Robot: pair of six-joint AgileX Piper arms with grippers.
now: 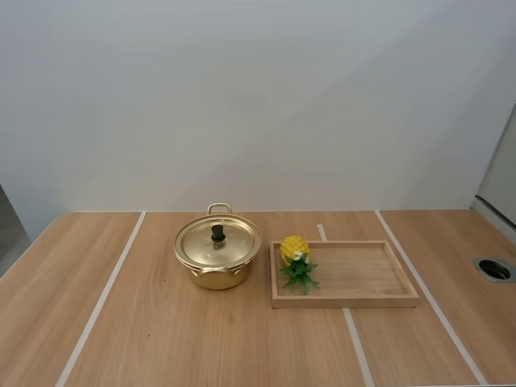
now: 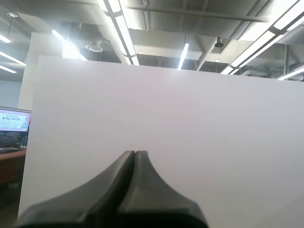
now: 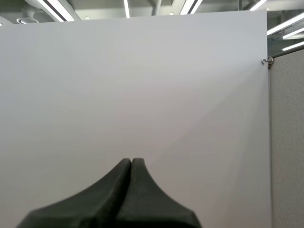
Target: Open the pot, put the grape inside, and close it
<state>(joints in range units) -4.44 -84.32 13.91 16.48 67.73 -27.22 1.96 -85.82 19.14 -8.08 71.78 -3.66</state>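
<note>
Two black hands are seen from their own wrist cameras, each clenched on nothing. The left hand [image 2: 135, 154] is shown with its two fingers pressed flat together into one dark wedge, the tips meeting in a thin seam. It is held up off the counter and aimed roughly level at a plain white panel [image 2: 190, 142]. The right hand [image 3: 131, 161] is held the same way: fingers closed against each other, nothing between them, pointed at the same white panel.

From the high camera, a light wooden counter [image 1: 161, 339] crossed by pale tape lines [image 1: 101, 302] is seen. A small golden pot [image 1: 216, 270] is set upright near the middle of the counter. It is covered by its golden lid [image 1: 232, 244], which sits flat and closed on the rim, with a black knob [image 1: 218, 234] at the centre. One loop handle is turned to the far side and one to the near side.

Just to the right of the pot, a shallow wooden tray [image 1: 355, 300] is laid flat, close to the pot, though contact cannot be judged. Inside the tray, at its left end nearest the pot, a small yellow toy pineapple [image 1: 294, 248] is placed, its green leaves pointed toward the near edge. The fruit seen is a pineapple rather than a grape.
</note>
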